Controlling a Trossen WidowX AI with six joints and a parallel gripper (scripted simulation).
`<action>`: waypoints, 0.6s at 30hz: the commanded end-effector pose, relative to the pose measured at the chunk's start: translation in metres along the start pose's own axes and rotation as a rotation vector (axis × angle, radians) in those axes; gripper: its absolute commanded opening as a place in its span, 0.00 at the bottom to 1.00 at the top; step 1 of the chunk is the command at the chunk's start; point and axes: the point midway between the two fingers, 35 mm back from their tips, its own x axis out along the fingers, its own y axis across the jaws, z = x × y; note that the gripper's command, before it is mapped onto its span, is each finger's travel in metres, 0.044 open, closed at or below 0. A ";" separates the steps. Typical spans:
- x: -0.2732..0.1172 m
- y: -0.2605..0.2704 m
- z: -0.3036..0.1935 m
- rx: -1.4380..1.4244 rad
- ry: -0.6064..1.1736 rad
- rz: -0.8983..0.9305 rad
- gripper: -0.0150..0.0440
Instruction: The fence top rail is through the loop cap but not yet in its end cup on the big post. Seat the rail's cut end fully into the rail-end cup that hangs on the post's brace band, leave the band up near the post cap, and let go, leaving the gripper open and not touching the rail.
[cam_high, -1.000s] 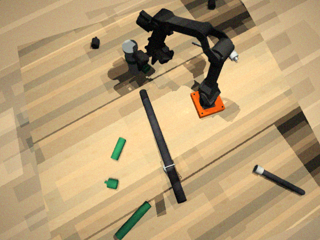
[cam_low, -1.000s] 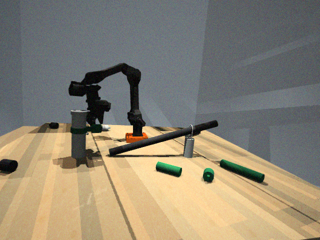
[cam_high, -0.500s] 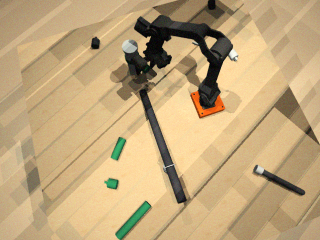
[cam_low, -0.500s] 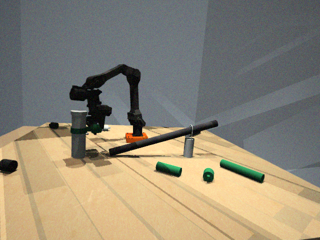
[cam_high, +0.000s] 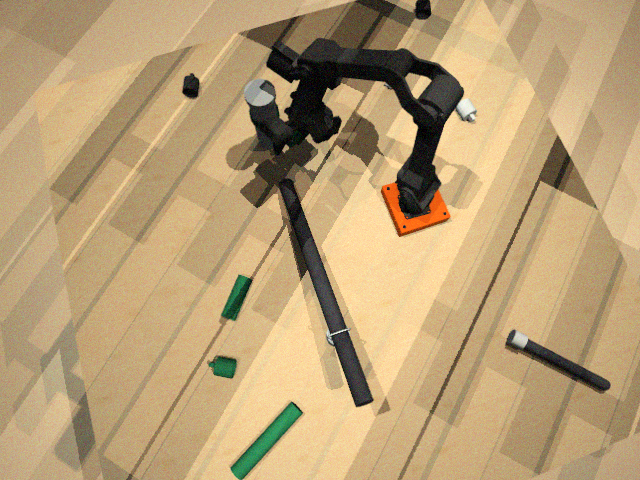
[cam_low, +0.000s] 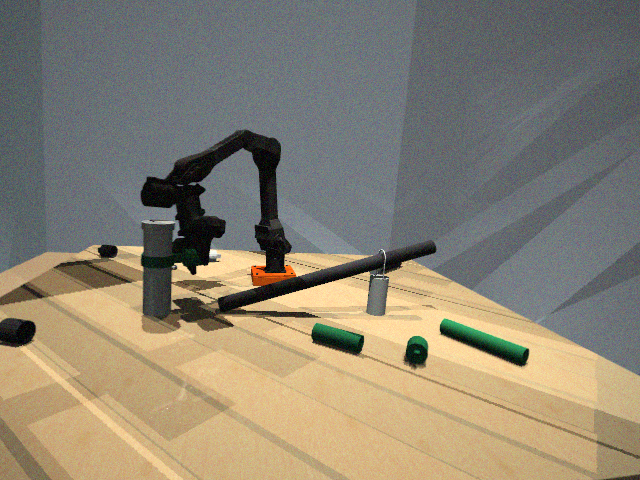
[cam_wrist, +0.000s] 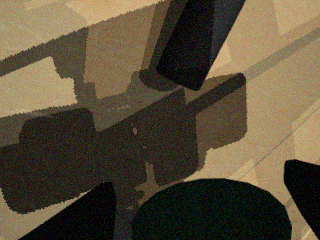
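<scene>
Top view: the big post (cam_high: 262, 116) (cam_low: 157, 289) stands upright beside the gripper (cam_high: 289, 139) (cam_low: 192, 260) (cam_wrist: 200, 174), with the arm (cam_high: 361, 62) (cam_low: 267, 191) arching over from its orange base plate (cam_high: 404, 227) (cam_low: 255, 276). The gripper's fingers are spread, one to each side of the green rail-end cup (cam_high: 296, 136) (cam_low: 187, 256) (cam_wrist: 212, 215); the wrist view shows gaps there, so nothing is pinched. The cup sits at the post's side, level with the green brace band (cam_low: 156, 259), which rings the post below its pale post cap (cam_high: 259, 93) (cam_low: 158, 222).

The dark rail (cam_high: 321, 279) (cam_low: 310, 277) (cam_wrist: 200, 40) slants up away from the post through the wire loop on a smaller grey post (cam_low: 377, 295). Its near end is outside the cup, lower than it and apart from the big post. The gripper occupies the space around the cup.

Beyond the rail's lower end from the post lie a short green tube (cam_high: 236, 297) (cam_low: 337, 338), a knobbed green piece (cam_high: 224, 366) (cam_low: 416, 349) and, farther off, a long green tube (cam_high: 266, 440) (cam_low: 484, 341). One black fitting (cam_high: 191, 86) (cam_low: 17, 331) lies apart from the post; another (cam_high: 423, 8) (cam_low: 107, 251) is farther away. A white fitting (cam_high: 466, 110) (cam_low: 214, 255) lies past the arm, and a white-ended black rod (cam_high: 560, 361) lies well apart from the post.
</scene>
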 end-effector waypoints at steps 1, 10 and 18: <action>0.002 0.001 0.001 0.005 -0.003 0.005 0.69; 0.002 0.001 0.001 0.005 -0.003 0.005 0.42; 0.005 -0.004 0.001 0.063 0.030 0.004 0.25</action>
